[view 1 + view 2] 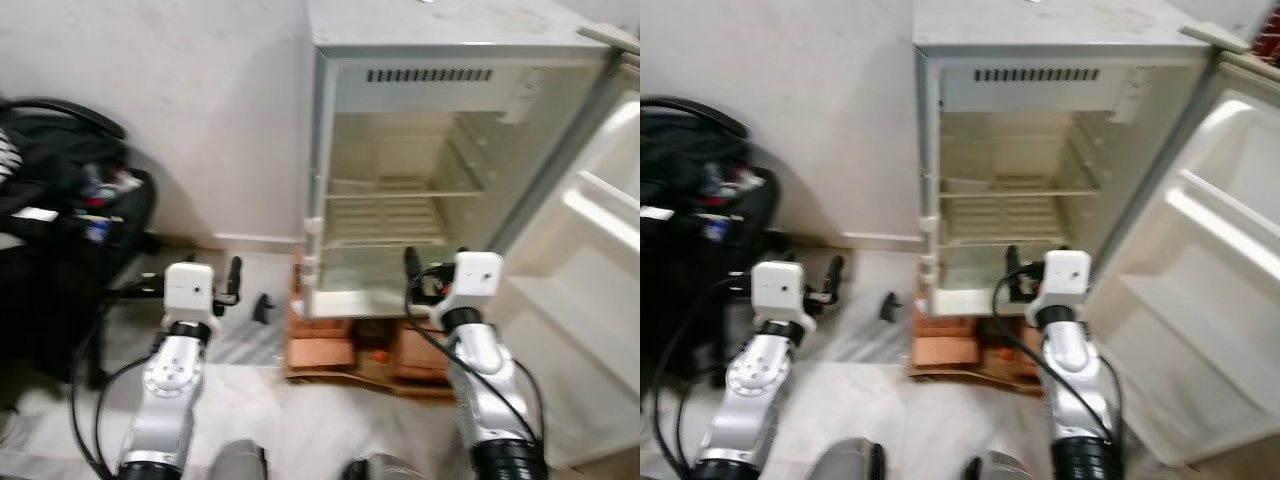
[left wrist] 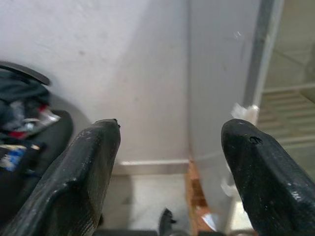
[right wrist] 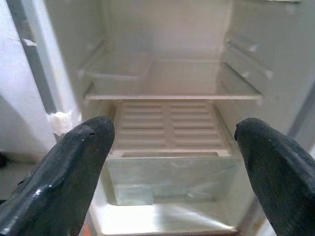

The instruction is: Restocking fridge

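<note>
**Open fridge, both grippers spread and holding nothing**

Nearest the head camera, two silver arms reach forward over a pale marble floor [image 1: 250, 410]. The left gripper [image 2: 170, 147] hovers low on the robot's left, its fingers [image 2: 83, 172] spread wide with nothing between them; it faces the white wall [image 1: 200, 110] and the grey outer side of the fridge. The right gripper [image 3: 172, 157] is also spread wide and empty, held just in front of the fridge's opening.

A small dark object [image 1: 262, 308] lies on the floor between the left arm and the fridge; what it is cannot be told. On the robot's far left sits a black bag [image 1: 60, 220] stuffed with mixed items.

The small fridge [image 1: 430, 170] stands on a stack of reddish bricks [image 1: 320, 350] against the wall. Its door [image 1: 590, 290] is swung fully open to the robot's right, showing moulded white door shelves. Inside, a clear crisper drawer [image 3: 170, 179] sits at the bottom under a slatted white cover [image 3: 170, 128]. Above that is a flat shelf [image 3: 197, 83] carrying a shallow clear tray [image 3: 120, 71] on its left side. The compartments look bare of food.
</note>
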